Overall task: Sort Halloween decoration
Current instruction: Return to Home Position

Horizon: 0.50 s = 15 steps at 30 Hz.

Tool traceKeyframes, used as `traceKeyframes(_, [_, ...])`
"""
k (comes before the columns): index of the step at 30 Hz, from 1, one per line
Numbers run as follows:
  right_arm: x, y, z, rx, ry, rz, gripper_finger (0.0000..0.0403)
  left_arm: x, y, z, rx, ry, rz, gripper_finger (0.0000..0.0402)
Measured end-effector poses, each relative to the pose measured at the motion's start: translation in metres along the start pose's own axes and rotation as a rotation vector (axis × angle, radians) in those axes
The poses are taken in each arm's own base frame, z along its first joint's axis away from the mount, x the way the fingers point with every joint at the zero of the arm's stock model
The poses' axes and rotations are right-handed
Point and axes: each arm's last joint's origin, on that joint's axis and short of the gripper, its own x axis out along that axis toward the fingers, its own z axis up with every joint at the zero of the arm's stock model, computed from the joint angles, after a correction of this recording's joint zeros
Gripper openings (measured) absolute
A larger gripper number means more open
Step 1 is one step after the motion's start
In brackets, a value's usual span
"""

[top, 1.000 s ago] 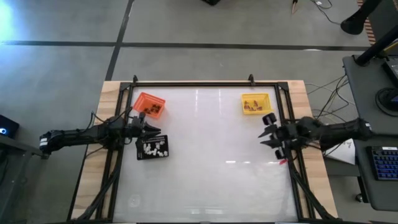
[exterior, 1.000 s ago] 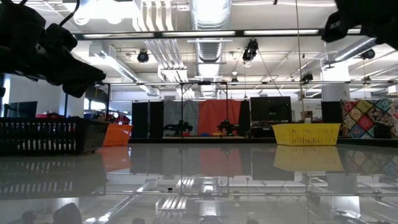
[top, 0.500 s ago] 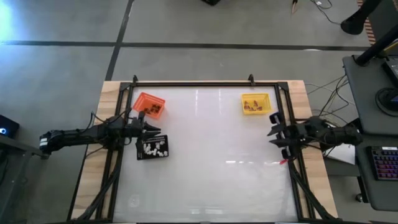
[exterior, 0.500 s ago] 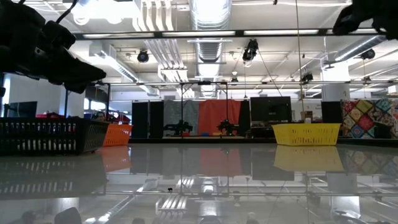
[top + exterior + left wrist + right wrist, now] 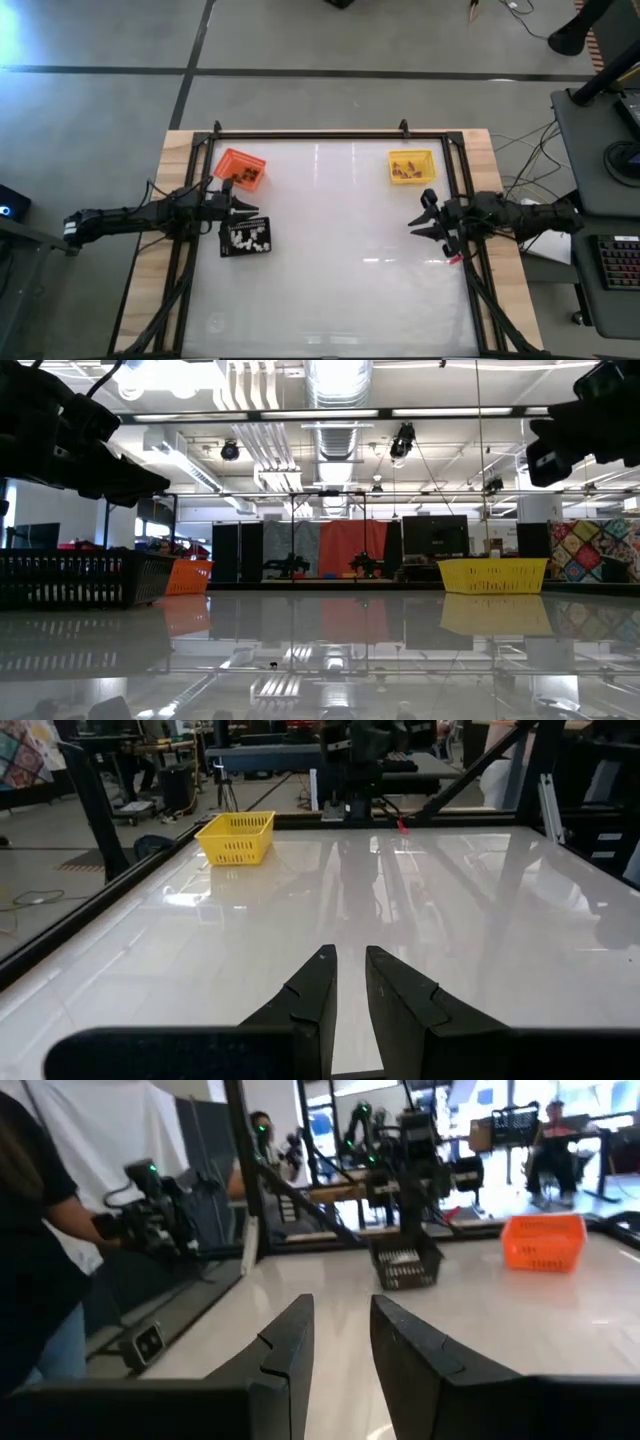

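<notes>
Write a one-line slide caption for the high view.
Left hand and right hand hover at table edges; trinkets sorted in orange tray, black tray, yellow tray.

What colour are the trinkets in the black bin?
White trinkets in the black bin; clearest in the high view.

Robotics lab: exposed ceiling ducts point(image 5: 335, 385), concrete floor point(image 5: 100, 110), monitors point(image 5: 435, 535), other arm rigs point(image 5: 405, 1140) behind.
</notes>
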Motion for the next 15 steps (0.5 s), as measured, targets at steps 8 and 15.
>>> traceKeyframes(8, [-0.0001,-0.0016,-0.0012,-0.095,0.019,-0.051,0.0091,0.0001,0.0000,0.0000,-0.062,0.000,0.000,0.0040])
traceKeyframes(15, [0.0007,-0.0030,-0.0028,-0.096,0.037,-0.087,0.0091,0.0015,0.0000,-0.0018,-0.117,0.023,-0.001,0.0040])
